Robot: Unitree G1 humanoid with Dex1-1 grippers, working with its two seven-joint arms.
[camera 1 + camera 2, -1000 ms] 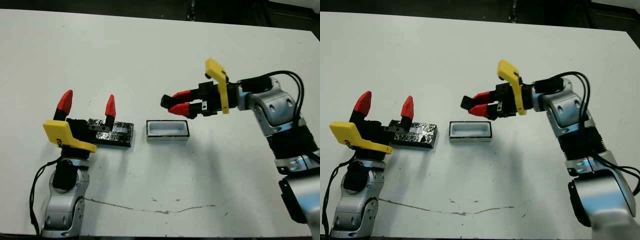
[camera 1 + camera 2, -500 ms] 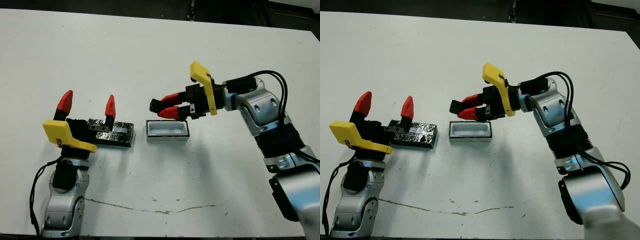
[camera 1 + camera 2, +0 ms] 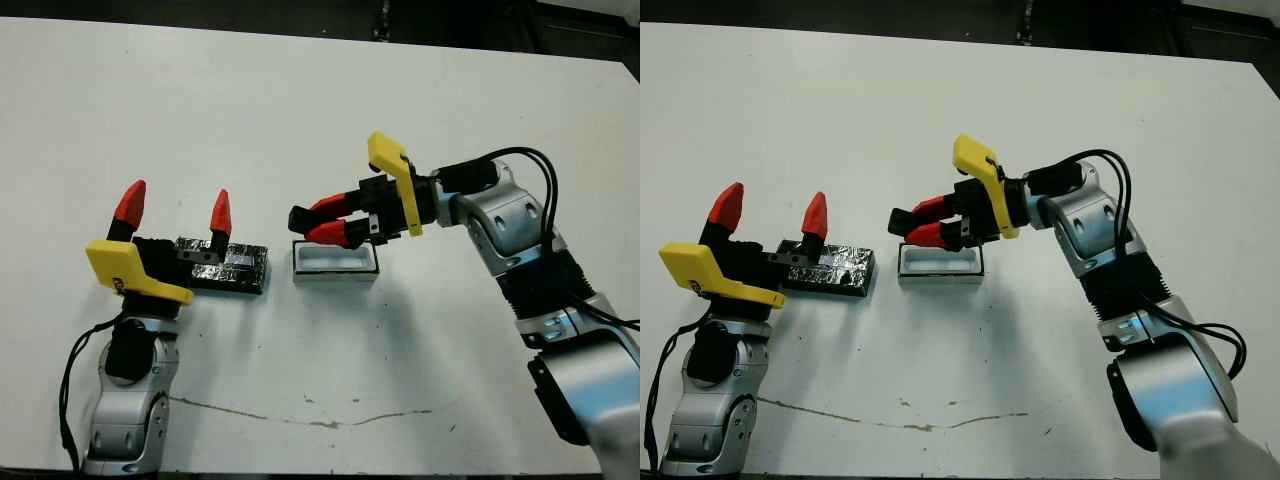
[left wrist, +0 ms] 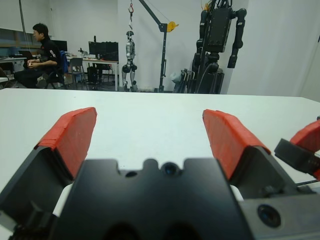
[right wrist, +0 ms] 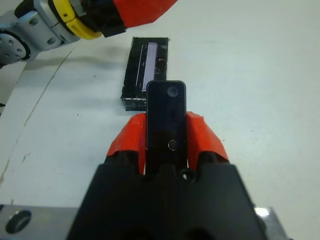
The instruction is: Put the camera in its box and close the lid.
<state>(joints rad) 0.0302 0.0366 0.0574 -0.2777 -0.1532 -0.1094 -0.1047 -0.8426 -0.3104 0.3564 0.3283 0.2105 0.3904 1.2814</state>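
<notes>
My right gripper [image 3: 322, 220] is shut on the camera [image 3: 299, 217], a slim black bar whose end juts out past the red fingertips. It hovers just above the left half of the box [image 3: 336, 262], a small tray with a white inside. In the right wrist view the camera [image 5: 166, 117] sits clamped between the two red fingers [image 5: 125, 142], with the glossy black lid [image 5: 146, 70] on the table beyond it. The lid [image 3: 228, 267] lies left of the box. My left gripper [image 3: 175, 213] stands open above the lid's left end, holding nothing.
A faint crack line [image 3: 300, 415] runs across the white table [image 3: 300, 110] near its front edge. In the left wrist view a person [image 4: 42, 55] sits at a desk far beyond the table, among robot stands [image 4: 217, 45].
My right gripper has carried the camera leftward and slightly down, from behind the box's middle to over its left half. The left gripper and the lid have stayed put.
</notes>
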